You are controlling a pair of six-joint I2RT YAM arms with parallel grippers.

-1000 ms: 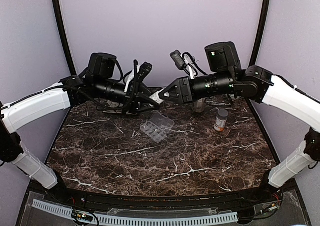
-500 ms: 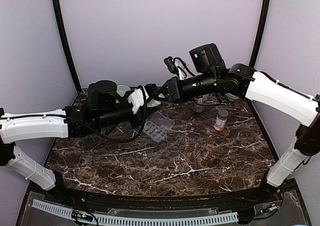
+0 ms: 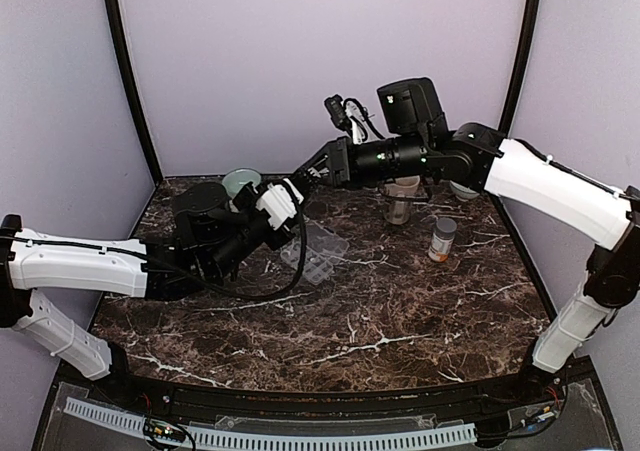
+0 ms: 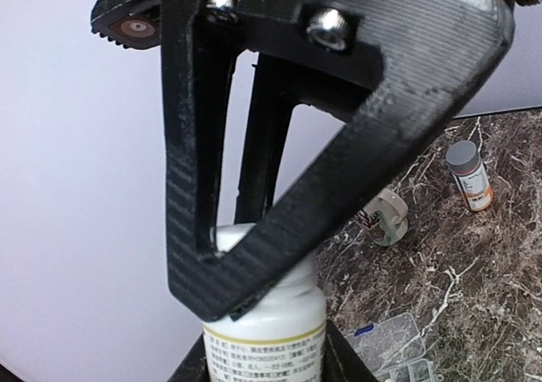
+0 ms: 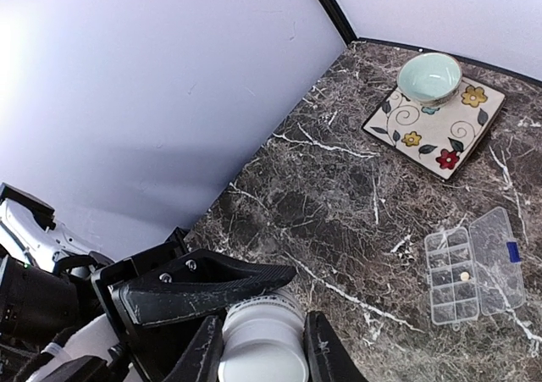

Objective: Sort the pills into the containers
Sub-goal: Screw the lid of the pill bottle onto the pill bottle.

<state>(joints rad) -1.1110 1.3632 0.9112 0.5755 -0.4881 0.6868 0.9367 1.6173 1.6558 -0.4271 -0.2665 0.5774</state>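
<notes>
Left arm [image 3: 90,261] is held high near the pill organizer [image 3: 313,251]. The left pincer [image 4: 264,361] pinches the white bottle [image 3: 278,199] and the right pincer [image 5: 262,352] pinches its cap [image 5: 258,324]; uncapping likely.

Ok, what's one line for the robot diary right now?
left gripper: shut on white bottle | right gripper: shut on cap | pill organizer: open, one pill inside

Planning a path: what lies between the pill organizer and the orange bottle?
Bare marble table, in the top view, between the pill organizer and orange bottle.
</notes>
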